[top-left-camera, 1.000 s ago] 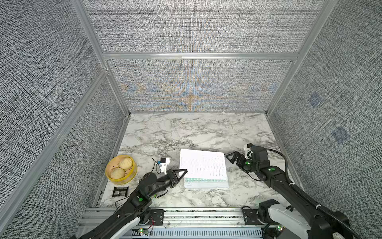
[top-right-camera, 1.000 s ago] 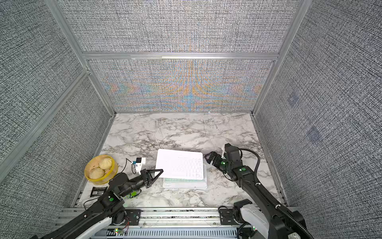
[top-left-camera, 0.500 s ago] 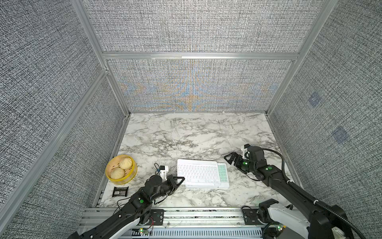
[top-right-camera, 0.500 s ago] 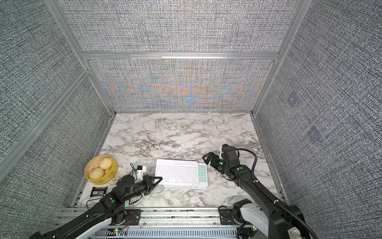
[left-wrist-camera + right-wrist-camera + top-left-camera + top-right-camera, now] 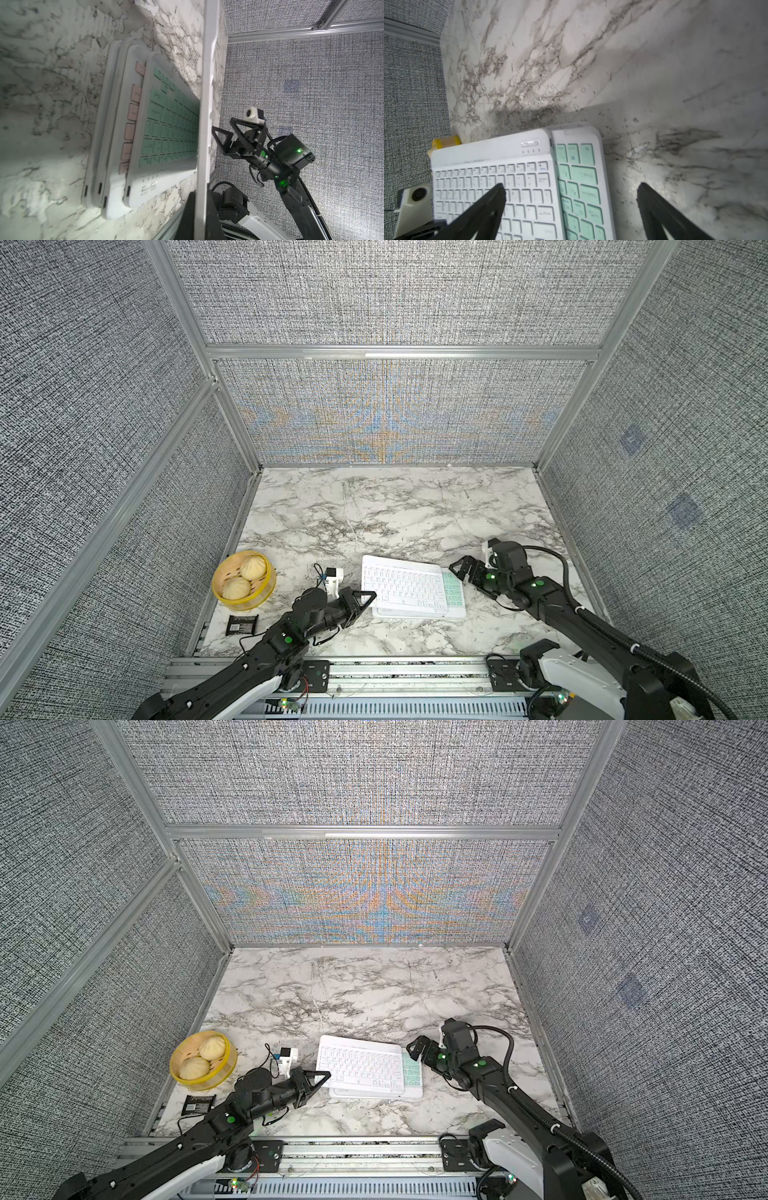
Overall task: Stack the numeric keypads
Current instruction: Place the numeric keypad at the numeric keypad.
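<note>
Near the front middle of the marble table point(image 5: 374, 510) lies a stack of numeric keypads point(image 5: 97, 145), with a mint-green keypad point(image 5: 453, 593) on top of a pink-keyed keypad point(image 5: 133, 116). The left gripper point(image 5: 371, 596) is clamped tight on the left edge of a white-keyed keypad point(image 5: 402, 588), which sits skewed over the stack and covers all but the mint-green one's right end. The right gripper point(image 5: 462, 572) hangs with its jaws spread wide, just right of the stack's far right corner, touching nothing.
</note>
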Available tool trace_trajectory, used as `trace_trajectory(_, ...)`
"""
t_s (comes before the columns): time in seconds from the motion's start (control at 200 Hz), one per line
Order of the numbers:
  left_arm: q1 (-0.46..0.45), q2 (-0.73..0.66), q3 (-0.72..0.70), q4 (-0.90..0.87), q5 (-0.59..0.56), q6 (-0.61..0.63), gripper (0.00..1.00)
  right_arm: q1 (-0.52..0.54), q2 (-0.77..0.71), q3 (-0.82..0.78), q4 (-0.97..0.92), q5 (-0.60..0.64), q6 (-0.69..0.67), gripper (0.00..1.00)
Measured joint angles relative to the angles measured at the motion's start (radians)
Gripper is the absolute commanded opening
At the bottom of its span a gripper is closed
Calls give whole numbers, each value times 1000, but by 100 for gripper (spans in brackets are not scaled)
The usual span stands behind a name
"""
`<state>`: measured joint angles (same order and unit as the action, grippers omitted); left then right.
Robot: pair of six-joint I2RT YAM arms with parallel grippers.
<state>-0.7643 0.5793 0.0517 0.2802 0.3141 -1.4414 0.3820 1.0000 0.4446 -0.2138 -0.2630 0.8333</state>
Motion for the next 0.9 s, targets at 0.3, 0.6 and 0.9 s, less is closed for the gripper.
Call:
trace_trajectory(0.3,-14,121,17,38,26,2,1,58,45,-52,135,-45,53,99)
trace_trajectory(0.6,-22,273,34,212,31,9,0,130,109,-56,181,-24,99,99)
trace_trajectory(0.9,-25,296,73,201,87,56,0,167,143,-1,189,3,84,99)
